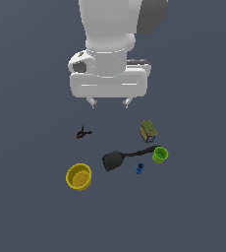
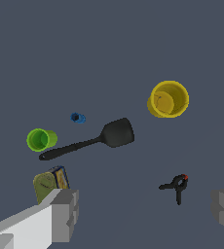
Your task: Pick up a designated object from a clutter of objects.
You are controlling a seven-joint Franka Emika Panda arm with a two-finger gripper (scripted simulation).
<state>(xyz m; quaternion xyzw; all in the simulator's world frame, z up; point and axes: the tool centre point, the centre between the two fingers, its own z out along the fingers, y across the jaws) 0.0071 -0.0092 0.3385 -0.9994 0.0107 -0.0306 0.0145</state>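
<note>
While tool (image 1: 110,103) hangs open — spatula (image 1: 120,158) untouched, uncrowded

matt black spatula (image 1: 116,159); smooth, plastic-looking yellow cup (image 1: 78,176) and green cup (image 1: 159,154); flat matt grey counter (image 1: 26,206).

Spatula (image 1: 116,159): centre, handle reaching the small cup (image 1: 160,154)
Box (image 1: 148,130): behind that cup
Big cup (image 1: 78,176): exterior view's left
Clamp (image 1: 83,133): behind it
</note>
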